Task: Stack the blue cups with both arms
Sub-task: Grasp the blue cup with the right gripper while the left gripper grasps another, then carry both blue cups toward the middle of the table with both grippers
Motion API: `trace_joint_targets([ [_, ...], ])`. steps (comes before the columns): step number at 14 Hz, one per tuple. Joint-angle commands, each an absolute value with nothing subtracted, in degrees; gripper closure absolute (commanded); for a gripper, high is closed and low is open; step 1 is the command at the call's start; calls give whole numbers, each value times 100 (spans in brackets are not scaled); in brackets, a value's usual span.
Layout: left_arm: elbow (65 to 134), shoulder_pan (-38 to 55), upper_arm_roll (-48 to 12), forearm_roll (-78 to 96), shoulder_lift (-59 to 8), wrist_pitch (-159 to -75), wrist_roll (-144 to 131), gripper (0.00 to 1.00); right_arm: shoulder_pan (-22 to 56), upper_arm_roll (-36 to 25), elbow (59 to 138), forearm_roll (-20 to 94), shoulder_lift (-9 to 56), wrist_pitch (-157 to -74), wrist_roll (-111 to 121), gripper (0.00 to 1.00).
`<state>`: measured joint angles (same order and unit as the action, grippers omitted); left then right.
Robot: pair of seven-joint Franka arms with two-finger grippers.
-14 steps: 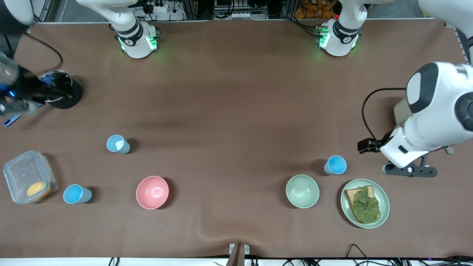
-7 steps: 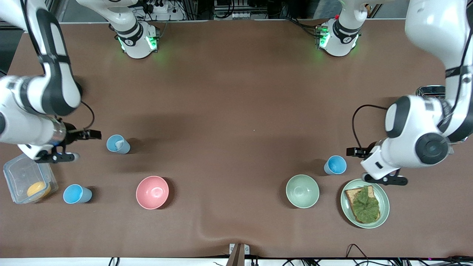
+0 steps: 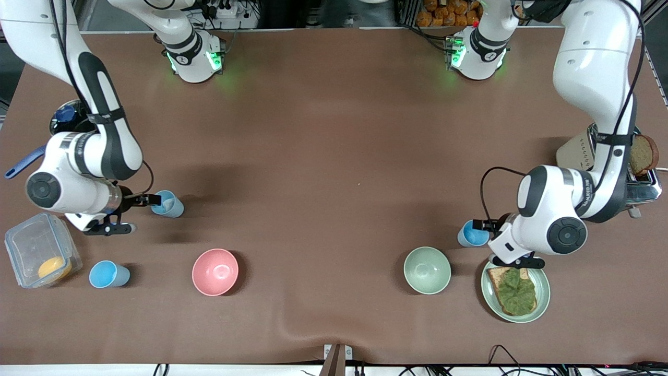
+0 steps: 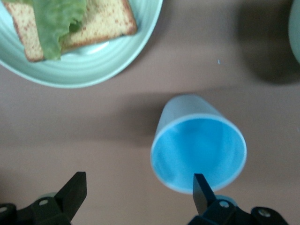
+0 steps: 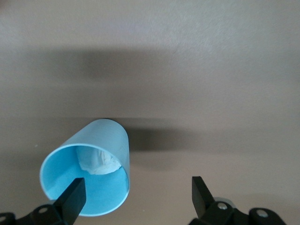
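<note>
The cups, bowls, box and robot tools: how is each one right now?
Light-blue plastic cup by the sandwich plate: upright, empty, on the table.
Light-blue cup with something white inside: upright.
Light-blue cup near the clear box: upright, empty, alone.
Pink bowl: upright, empty.
Pale green bowl: upright, empty.
Clear plastic box: holds something orange.
Left tool: open, over the cup's rim.
Right tool: open, over the cup's rim.
</note>
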<state>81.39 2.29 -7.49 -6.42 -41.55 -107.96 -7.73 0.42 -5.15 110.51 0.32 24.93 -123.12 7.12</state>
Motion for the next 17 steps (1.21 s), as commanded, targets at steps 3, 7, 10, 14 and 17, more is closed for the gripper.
trace_joint_targets([
  [3,8104,185,-791,-773,-4429,-11232,-976,0,52,-466,11171,18,2619,-12533,800,44],
  [7,8112,167,-791,-554,-4474,-11821,-1580,93,79,-448,11171,26,2654,-12559,809,100],
  [10,8112,220,-791,-589,-4482,-11856,-1635,100,237,-448,11162,18,2698,-12568,809,100],
  [14,8112,211,-791,-606,-4474,-11856,-1635,100,587,-308,10970,17,2506,-12472,800,100],
  [17,8121,220,-791,-606,-4447,-11839,-1661,100,1176,-72,10382,70,2470,-11990,249,100],
])
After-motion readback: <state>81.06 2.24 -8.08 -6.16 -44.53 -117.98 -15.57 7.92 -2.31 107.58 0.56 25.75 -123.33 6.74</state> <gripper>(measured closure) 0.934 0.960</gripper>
